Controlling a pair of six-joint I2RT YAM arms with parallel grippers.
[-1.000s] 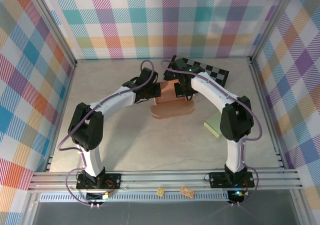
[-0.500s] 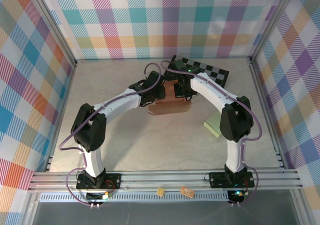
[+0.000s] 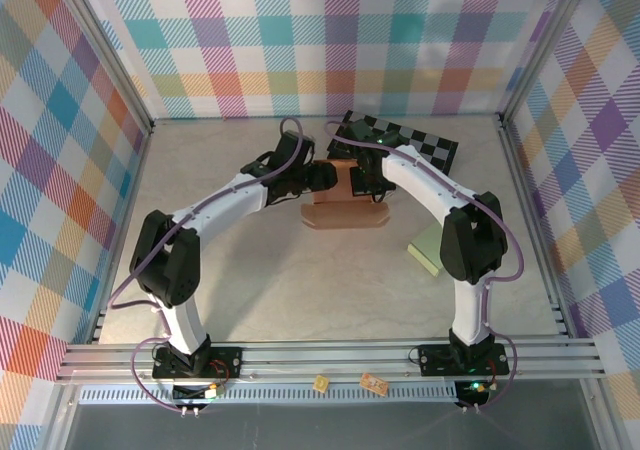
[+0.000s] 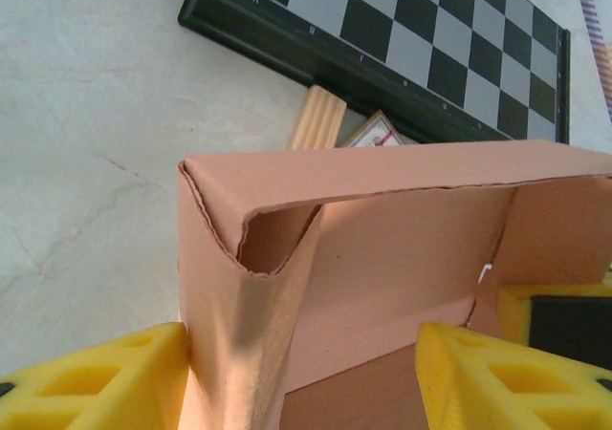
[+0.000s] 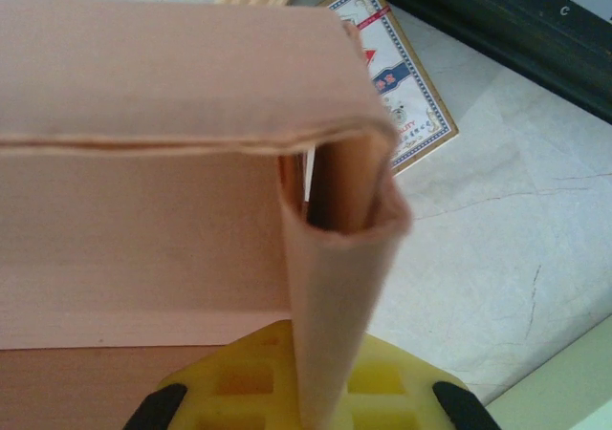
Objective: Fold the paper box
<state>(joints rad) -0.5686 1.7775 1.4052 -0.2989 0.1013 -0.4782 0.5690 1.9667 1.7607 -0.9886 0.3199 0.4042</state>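
Paper box [image 3: 345, 210]: we see salmon-brown cardboard, half-formed, with the far wall and side walls raised and the base flat on the bench [image 3: 260, 280].
Place: toward the far side of the bench, just in front of the chessboard [image 3: 400, 142].
Corners: we find doubled, curled folds with rough edges.
Left gripper [image 3: 320, 177]: fingers spread, with the box's left wall standing between them.
Right gripper [image 3: 363, 178]: pressed together, pinching the folded right wall.
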